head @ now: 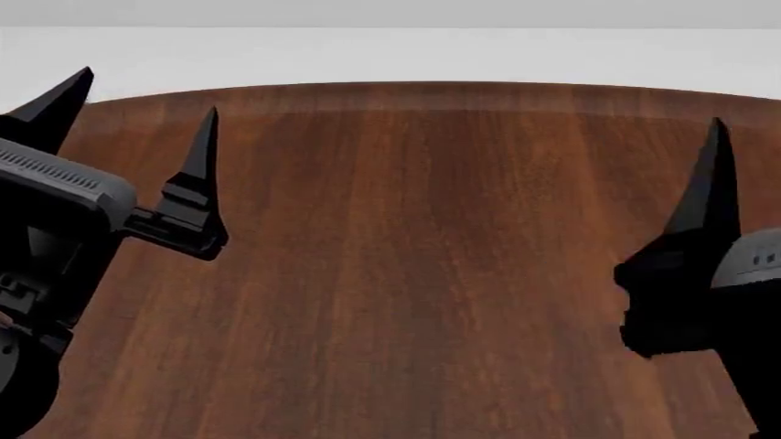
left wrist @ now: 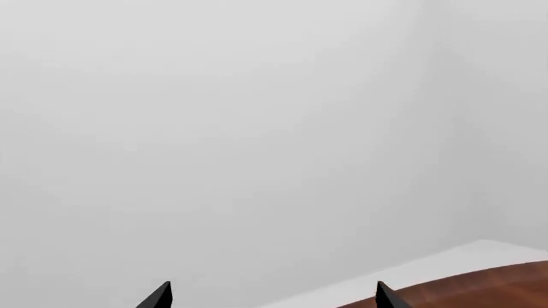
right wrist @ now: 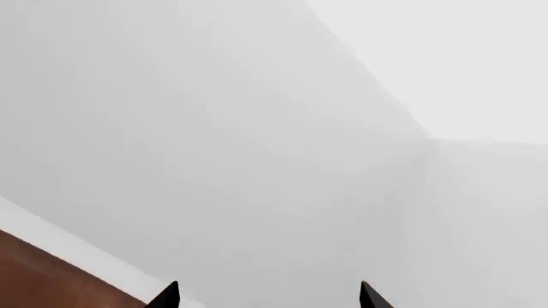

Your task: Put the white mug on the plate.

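Observation:
Neither the white mug nor the plate shows in any view. In the head view my left gripper (head: 148, 92) is held up at the left over the wooden table (head: 403, 274), open, with nothing between its two black fingers. At the right, only one black finger (head: 708, 192) of my right gripper is visible. The right wrist view has the right gripper (right wrist: 267, 295) open and empty, its tips wide apart against a pale wall. The left gripper (left wrist: 274, 295) in the left wrist view is likewise open and empty.
The dark brown table reaches to a curved far edge (head: 403, 87), with a pale floor and wall behind it. Both wrist views catch only a corner of the table (left wrist: 479, 289) (right wrist: 43, 276) and blank white walls.

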